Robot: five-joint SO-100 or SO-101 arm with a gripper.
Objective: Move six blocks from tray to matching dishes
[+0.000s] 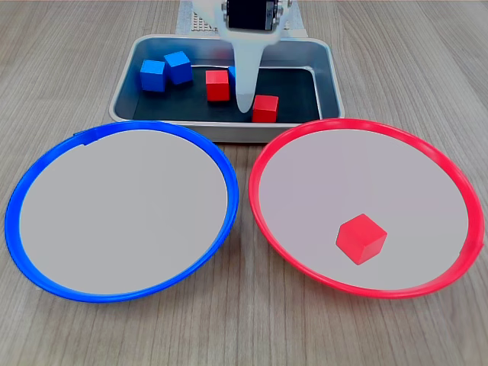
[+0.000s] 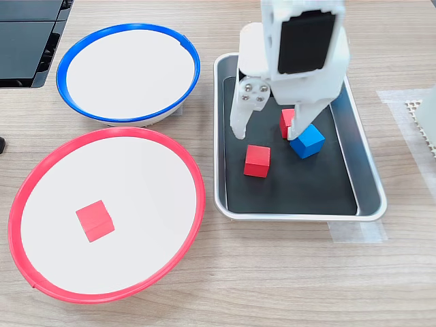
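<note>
The silver tray [image 1: 329, 76] [image 2: 231, 197] holds two blue blocks [image 1: 152, 75] [image 1: 178, 66] on the first exterior view's left, where the arm hides them in the second exterior view. Also in it are two red blocks [image 1: 217, 85] [image 1: 264, 107] and a third blue block [image 2: 307, 140]. My white gripper [image 1: 243, 95] [image 2: 270, 131] hangs open over the tray's middle. Its far finger is right beside one red block [image 2: 287, 122] and the blue one, while the other red block [image 2: 257, 161] lies apart. Another red block [image 1: 361, 238] [image 2: 95, 220] lies in the red-rimmed dish [image 1: 305, 137] [image 2: 194, 184]. The blue-rimmed dish [image 1: 46, 164] [image 2: 75, 58] holds nothing.
Both dishes stand side by side in front of the tray on a wooden table. A dark flat object [image 2: 27, 41] sits at the second exterior view's top left. A white perforated piece [image 2: 424, 112] lies at the second exterior view's right edge.
</note>
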